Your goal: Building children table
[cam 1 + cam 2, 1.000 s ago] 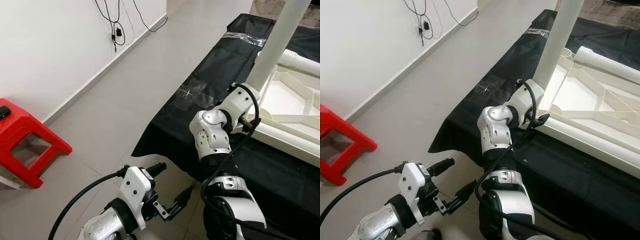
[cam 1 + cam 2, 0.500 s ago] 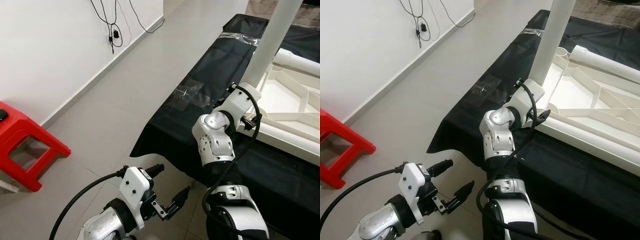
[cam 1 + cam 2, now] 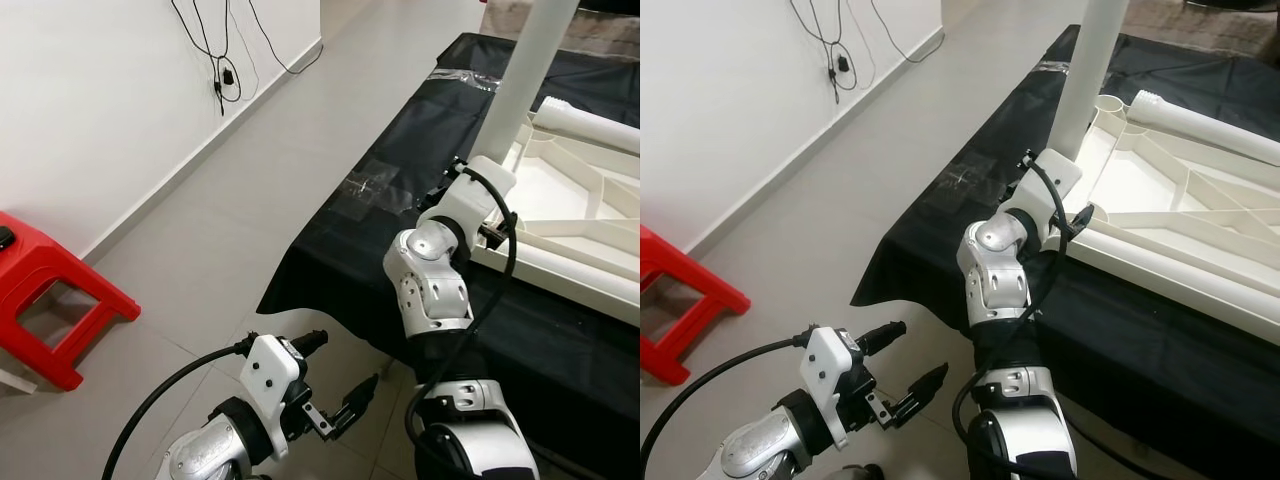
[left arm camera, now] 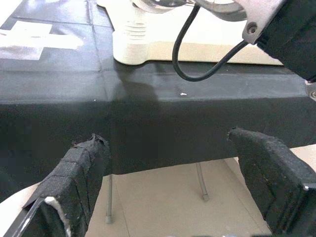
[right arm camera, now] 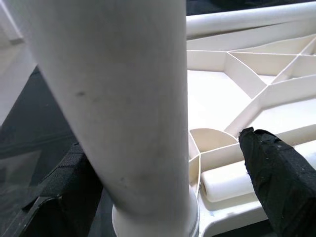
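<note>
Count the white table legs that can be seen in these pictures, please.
2. One white plastic tubular leg stands upright in the corner socket of the upturned white tabletop. A second leg lies along its far edge. Others may be out of frame.

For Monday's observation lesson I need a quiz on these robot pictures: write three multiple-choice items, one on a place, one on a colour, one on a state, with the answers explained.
1. Where does the upright white table leg stand?
A. on the floor
B. in a corner of the upturned white tabletop
C. on the stool

2. What colour is the stool by the wall?
A. red
B. blue
C. green

3. How is the left gripper?
A. shut on a cable
B. shut on a leg
C. open, holding nothing

Answers:
1 B: the leg's base sits in the tabletop's corner socket, on the black cloth.
2 A: its seat and legs are plainly red.
3 C: the left wrist view shows its fingers spread apart, with nothing between them.
</note>
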Available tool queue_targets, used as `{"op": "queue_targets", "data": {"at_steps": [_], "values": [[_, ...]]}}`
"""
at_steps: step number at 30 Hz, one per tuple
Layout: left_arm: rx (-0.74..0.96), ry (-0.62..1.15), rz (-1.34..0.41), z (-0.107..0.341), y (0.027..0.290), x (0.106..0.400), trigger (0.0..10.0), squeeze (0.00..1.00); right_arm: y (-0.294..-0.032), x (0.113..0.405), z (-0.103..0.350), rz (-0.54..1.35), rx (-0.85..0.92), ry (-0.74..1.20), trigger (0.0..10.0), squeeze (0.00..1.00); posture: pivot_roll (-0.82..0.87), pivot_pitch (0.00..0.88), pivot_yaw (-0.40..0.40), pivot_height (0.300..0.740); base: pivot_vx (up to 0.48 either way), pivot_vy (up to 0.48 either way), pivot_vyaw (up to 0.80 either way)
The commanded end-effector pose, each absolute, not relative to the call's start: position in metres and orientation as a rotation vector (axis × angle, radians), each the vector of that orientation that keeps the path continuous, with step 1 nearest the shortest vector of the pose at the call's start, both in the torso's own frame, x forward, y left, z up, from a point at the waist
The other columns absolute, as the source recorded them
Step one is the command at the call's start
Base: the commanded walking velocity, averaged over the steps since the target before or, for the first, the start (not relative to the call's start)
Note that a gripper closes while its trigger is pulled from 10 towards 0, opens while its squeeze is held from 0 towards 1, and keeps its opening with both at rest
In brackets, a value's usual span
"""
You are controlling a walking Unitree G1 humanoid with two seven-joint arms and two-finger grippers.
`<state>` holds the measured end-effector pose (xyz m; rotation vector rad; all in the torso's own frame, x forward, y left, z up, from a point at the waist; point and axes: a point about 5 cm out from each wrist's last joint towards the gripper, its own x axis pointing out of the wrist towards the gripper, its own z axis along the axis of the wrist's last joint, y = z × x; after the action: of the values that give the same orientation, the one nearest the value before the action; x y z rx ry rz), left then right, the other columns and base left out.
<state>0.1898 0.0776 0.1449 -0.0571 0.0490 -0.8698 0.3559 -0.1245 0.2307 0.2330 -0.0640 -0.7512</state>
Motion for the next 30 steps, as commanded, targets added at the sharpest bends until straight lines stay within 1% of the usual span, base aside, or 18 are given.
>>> {"op": "queue_targets", "data": {"at_steps": [1,4,6,11,14,16,20,21,22,24,26,28,29,30], "values": [[-0.042,0.068,-0.869,0.139,0.079,0.19,10.0,0.0,-0.096,0.339,0.186,-0.678,0.259,0.114,10.0,0.0,0.16,0.172,0.014,0.74,0.0,0.0,0.0],[-0.042,0.067,-0.87,0.138,0.079,0.19,10.0,0.0,-0.095,0.334,0.182,-0.627,0.253,0.131,10.0,0.0,0.15,0.172,0.014,0.74,0.0,0.0,0.0],[-0.042,0.067,-0.87,0.138,0.079,0.19,10.0,0.0,-0.095,0.334,0.182,-0.627,0.253,0.131,10.0,0.0,0.15,0.172,0.014,0.74,0.0,0.0,0.0],[-0.041,0.065,-0.87,0.138,0.079,0.193,10.0,0.0,-0.094,0.328,0.174,-0.524,0.241,0.167,10.0,0.0,0.16,0.173,0.013,0.74,0.0,0.0,0.0],[-0.041,0.065,-0.87,0.138,0.079,0.193,10.0,0.0,-0.094,0.328,0.174,-0.524,0.241,0.167,10.0,0.0,0.16,0.173,0.013,0.74,0.0,0.0,0.0],[-0.032,0.062,-0.872,0.137,0.078,0.194,10.0,0.0,-0.099,0.322,0.168,-0.483,0.212,0.188,10.0,0.0,0.15,0.171,0.012,0.74,0.0,0.0,0.0],[-0.028,0.061,-0.872,0.137,0.078,0.195,10.0,0.0,-0.103,0.318,0.166,-0.474,0.195,0.194,10.0,0.0,0.15,0.171,0.012,0.74,0.0,0.0,0.0],[-0.025,0.06,-0.871,0.136,0.078,0.196,10.0,0.0,-0.109,0.313,0.164,-0.463,0.175,0.202,10.0,0.0,0.15,0.166,0.012,0.74,0.0,0.0,0.0],[-0.025,0.06,-0.871,0.136,0.078,0.196,10.0,0.0,-0.109,0.313,0.164,-0.463,0.175,0.202,10.0,0.0,0.15,0.166,0.012,0.74,0.0,0.0,0.0],[-0.018,0.055,-0.861,0.135,0.079,0.2,10.0,0.0,-0.12,0.302,0.162,-0.424,0.149,0.197,10.0,0.0,0.14,0.158,0.012,0.74,0.0,0.0,0.0],[-0.018,0.055,-0.861,0.135,0.079,0.2,10.0,0.0,-0.12,0.302,0.162,-0.424,0.149,0.197,10.0,0.0,0.14,0.158,0.012,0.74,0.0,0.0,0.0],[-0.01,0.049,-0.81,0.133,0.083,0.206,10.0,0.0,-0.122,0.284,0.16,-0.203,0.118,0.099,10.0,0.0,0.13,0.14,0.018,0.74,0.0,0.0,0.0],[0.011,0.045,-0.736,0.132,0.089,0.212,10.0,0.0,-0.122,0.272,0.155,-0.079,0.062,0.051,10.0,0.0,0.12,0.126,0.019,0.74,0.0,0.0,0.0],[0.011,0.045,-0.736,0.132,0.089,0.212,10.0,0.0,-0.122,0.272,0.155,-0.079,0.062,0.051,10.0,0.0,0.12,0.126,0.019,0.74,0.0,0.0,0.0]]}}
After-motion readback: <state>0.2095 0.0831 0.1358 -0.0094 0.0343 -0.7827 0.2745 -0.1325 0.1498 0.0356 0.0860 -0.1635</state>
